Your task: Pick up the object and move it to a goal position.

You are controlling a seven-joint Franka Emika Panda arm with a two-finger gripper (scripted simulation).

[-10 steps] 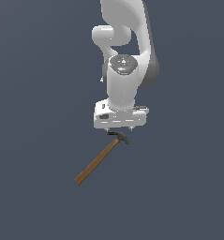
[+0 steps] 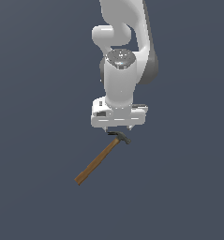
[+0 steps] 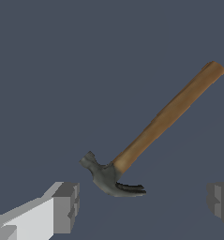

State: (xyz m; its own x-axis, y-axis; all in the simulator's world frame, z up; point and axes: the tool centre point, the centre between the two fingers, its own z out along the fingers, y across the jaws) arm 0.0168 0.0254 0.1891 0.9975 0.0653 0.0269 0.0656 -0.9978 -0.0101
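Wrist view: gripper [image 3: 141, 204] hangs above hammer [image 3: 153, 136], jaws spread wide, holding nothing. Dark head lies between 2 fingers [image 3: 66, 206], probably lined up for grasp there. Exterior view: hammer [image 2: 101, 157] flat on grey counter [image 2: 33, 140], handle running toward 7 o'clock from head.

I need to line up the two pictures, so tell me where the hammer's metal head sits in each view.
Exterior view: the hammer head lies just below the gripper, with the wooden handle running down toward the exterior view's left.
Wrist view: the hammer head lies between the two open jaws, low in the picture.
Shared landmark: the wooden handle, joined to the head in both.
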